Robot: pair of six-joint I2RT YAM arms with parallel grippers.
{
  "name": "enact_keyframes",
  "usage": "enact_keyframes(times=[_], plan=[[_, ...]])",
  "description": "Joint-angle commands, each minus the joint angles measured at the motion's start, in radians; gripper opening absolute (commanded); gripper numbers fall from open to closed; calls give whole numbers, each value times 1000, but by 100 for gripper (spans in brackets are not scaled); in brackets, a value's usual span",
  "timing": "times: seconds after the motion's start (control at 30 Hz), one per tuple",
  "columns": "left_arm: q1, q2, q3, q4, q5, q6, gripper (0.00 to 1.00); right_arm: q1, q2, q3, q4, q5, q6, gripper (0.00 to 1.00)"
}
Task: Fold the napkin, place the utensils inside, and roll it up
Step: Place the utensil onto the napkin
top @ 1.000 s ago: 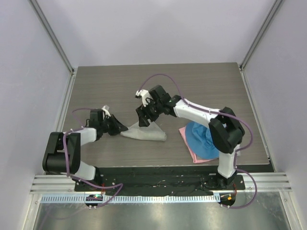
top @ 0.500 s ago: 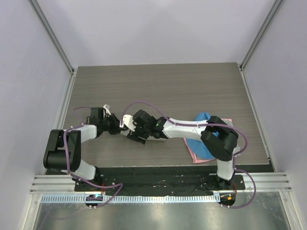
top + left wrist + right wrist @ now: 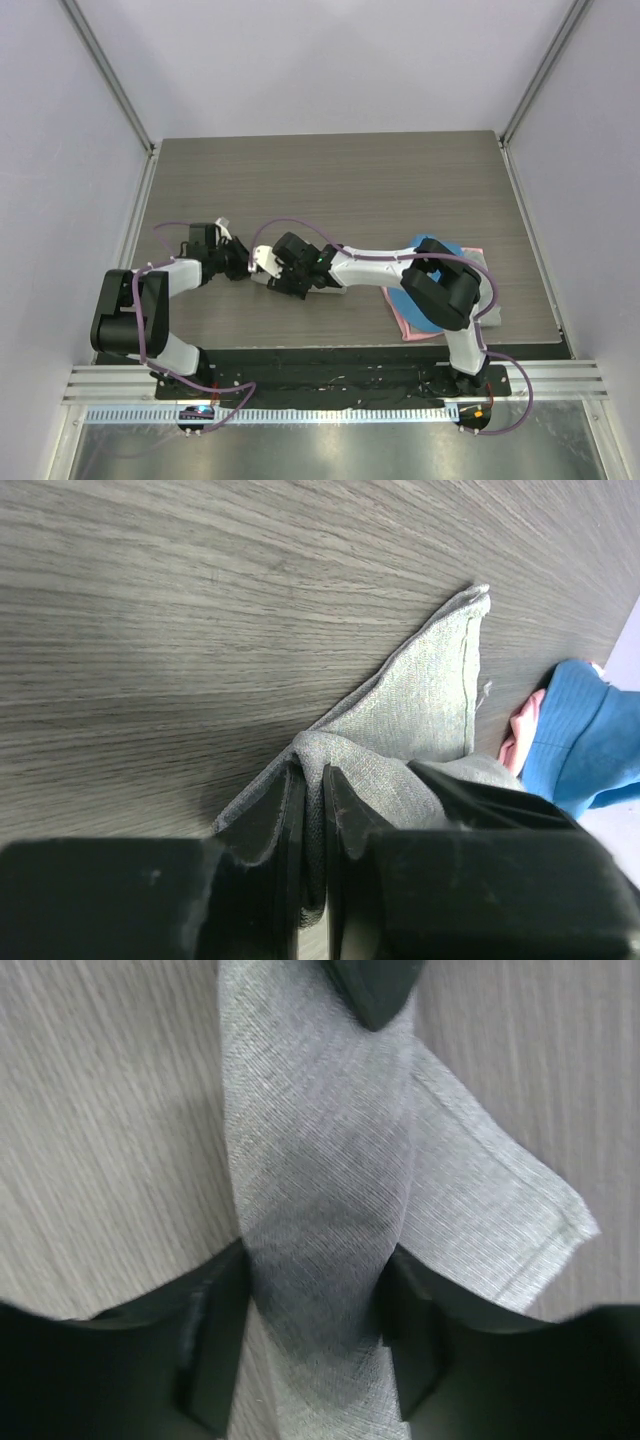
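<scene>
The napkin (image 3: 430,695) is a light grey cloth lying on the table as a folded, pointed shape. One end of it is bunched between the fingers of my left gripper (image 3: 312,770), which is shut on it at the left (image 3: 245,268). My right gripper (image 3: 283,278) is low over the napkin's middle, just right of the left one. In the right wrist view a band of napkin (image 3: 315,1140) runs between its jaws (image 3: 315,1280), which press on both sides and narrow it. The utensils are out of view.
A blue cloth (image 3: 440,247) lies on a pink cloth (image 3: 400,322) at the right, partly under my right arm. The wooden table (image 3: 330,180) stretches back to the white walls. Metal posts stand at the table's corners.
My right arm has come down over the napkin's middle, beside the left gripper, and its jaws have come in against the cloth. The left arm has stayed put.
</scene>
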Motion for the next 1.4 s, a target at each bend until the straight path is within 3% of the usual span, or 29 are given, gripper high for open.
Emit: enact_keyframes(times=[0.0,0.03,0.1,0.2,0.4,0.6,1.07,1.2,1.37], plan=[[3,-10,25,-12,-17,25,26,-29,54,91,-96,-111,40,51],[3,-16,23,-12,-26,26,32,-40,60,108,-148,-177,57,44],[4,-42,28,-18,-60,37,49,-66,91,186,-219,-260,74,38],[4,-81,35,-36,-100,51,61,-94,140,301,-355,-421,113,33],[5,-168,-11,-15,-143,72,66,-172,240,450,-532,-689,182,32],[1,-246,-64,13,-135,78,66,-241,303,484,-559,-884,261,31],[-54,-188,-146,215,-40,49,64,-315,421,507,-538,-1030,325,29],[-57,-154,-156,266,-42,46,55,-327,439,505,-529,-1033,330,29],[-57,-124,-161,290,-43,45,34,-336,416,496,-515,-992,348,35]])
